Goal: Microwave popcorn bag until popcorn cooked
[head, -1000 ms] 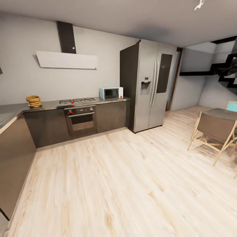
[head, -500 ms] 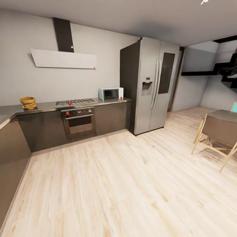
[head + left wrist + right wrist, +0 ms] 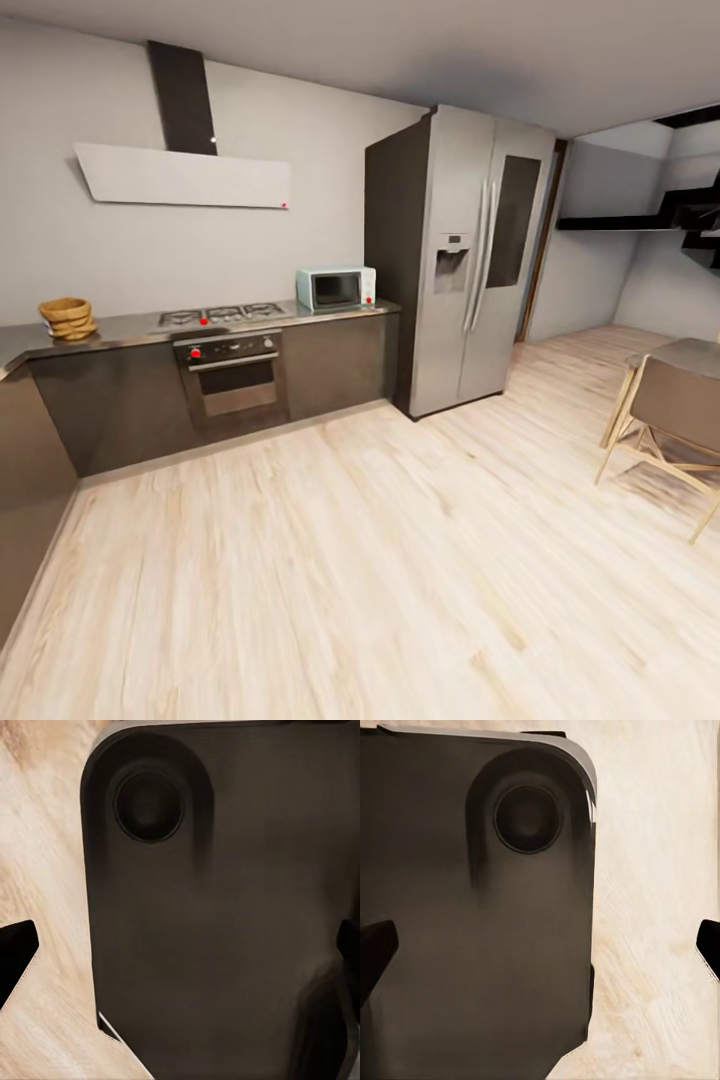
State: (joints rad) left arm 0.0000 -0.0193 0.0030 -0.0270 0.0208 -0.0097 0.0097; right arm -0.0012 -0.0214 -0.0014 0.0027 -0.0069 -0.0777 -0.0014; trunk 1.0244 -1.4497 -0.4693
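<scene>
One long countertop (image 3: 120,330) runs along the far wall, and everything else is placed from it. At its left end sits the bag (image 3: 67,318), upright, golden-brown, alone on the dark slab. Further right a hob (image 3: 222,314) is set into the top, with a black oven (image 3: 228,372) below it and a white hood (image 3: 185,176) on the wall above. The microwave (image 3: 336,288) stands at the countertop's right end, door shut, well apart from the bag. Just beside that end rises a steel fridge (image 3: 462,260). A chair (image 3: 668,420) stands far right on the pale wood floor (image 3: 380,560). Both wrist views show dark robot body over floor; dark fingertips sit at the frame edges, spread wide, holding nothing.
</scene>
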